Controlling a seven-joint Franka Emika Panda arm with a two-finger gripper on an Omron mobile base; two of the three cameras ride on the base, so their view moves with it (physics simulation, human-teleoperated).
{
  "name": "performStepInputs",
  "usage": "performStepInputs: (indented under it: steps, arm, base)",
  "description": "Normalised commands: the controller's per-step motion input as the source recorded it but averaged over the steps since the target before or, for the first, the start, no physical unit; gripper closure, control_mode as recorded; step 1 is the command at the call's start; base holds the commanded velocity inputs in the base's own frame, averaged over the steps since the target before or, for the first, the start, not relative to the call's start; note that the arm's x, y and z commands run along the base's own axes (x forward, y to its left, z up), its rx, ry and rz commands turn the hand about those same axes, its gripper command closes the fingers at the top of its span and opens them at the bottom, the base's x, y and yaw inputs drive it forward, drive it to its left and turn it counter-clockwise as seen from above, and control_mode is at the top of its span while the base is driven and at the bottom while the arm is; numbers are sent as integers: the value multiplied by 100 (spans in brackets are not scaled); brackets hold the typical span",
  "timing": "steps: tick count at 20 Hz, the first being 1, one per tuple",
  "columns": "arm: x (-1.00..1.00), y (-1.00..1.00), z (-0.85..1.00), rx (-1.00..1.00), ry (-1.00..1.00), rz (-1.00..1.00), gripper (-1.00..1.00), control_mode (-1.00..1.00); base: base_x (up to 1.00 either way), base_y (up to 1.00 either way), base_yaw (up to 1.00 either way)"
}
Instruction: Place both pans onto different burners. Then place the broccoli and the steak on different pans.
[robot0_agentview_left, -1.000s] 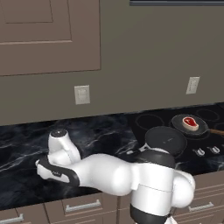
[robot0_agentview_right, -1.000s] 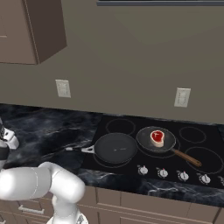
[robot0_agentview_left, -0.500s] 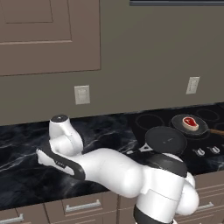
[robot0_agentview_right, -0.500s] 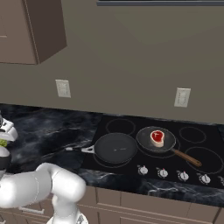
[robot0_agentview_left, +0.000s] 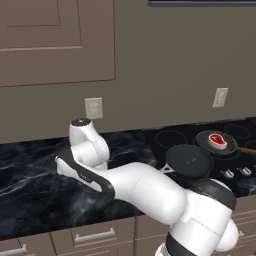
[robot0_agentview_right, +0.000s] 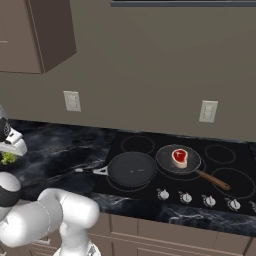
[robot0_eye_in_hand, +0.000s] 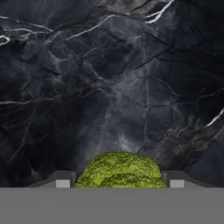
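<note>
Hand view: the gripper (robot0_eye_in_hand: 119, 183) has its two finger tips standing either side of the broccoli (robot0_eye_in_hand: 120, 171), whose bumpy yellow-green head fills the gap between them at 6 o'clock. The tips sit close against its flanks, so the pincer looks closed on the floret. Beyond it, from 9 through 12 to 3 o'clock, stretches the black veined marble counter (robot0_eye_in_hand: 109, 78).

In the right base view a green scrap of the broccoli (robot0_agentview_right: 8, 158) shows at 9 o'clock, at the picture's left edge, just under the white hand. The counter (robot0_agentview_right: 60, 150) between that spot and the cooktop (robot0_agentview_right: 220, 165) is open marble. The cooktop's left edge lies near the centre; its front edge carries a row of silver knobs (robot0_agentview_right: 196, 198) at 5 o'clock.

The plain black pan (robot0_agentview_right: 132, 169) sits on a front left burner (robot0_agentview_right: 116, 185), its thin handle pointing toward 9 o'clock over the cooktop's edge. It holds nothing. Just beside it at 3 o'clock, rims nearly touching, the speckled pan (robot0_agentview_right: 167, 161) sits on another burner, wooden handle (robot0_agentview_right: 212, 180) running toward 4 o'clock. The steak (robot0_agentview_right: 179, 156) lies inside this pan, near its middle. A back left burner (robot0_agentview_right: 137, 144) and the two right burners (robot0_agentview_right: 235, 182) are free.

In the left base view the arm crosses the counter toward 9 o'clock, with the pans at 3 o'clock.
</note>
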Motion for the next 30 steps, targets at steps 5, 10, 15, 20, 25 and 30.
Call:
performStepInputs:
  steps: [5,10,15,20,25,30]
  arm:
    - [0,-74,16,-1,0,-9,100,-100]
    - [0,-81,8,0,0,-3,100,-100]
    - [0,-83,1,0,0,0,100,-100]
    - [2,-81,2,0,0,0,100,-100]
    - [9,-77,4,0,0,0,100,-100]
    - [27,-66,12,0,0,-1,100,-100]
  base:
    - [0,0,0]
    - [0,0,0]
    - [0,0,0]
    - [0,0,0]
    - [0,0,0]
    - [0,0,0]
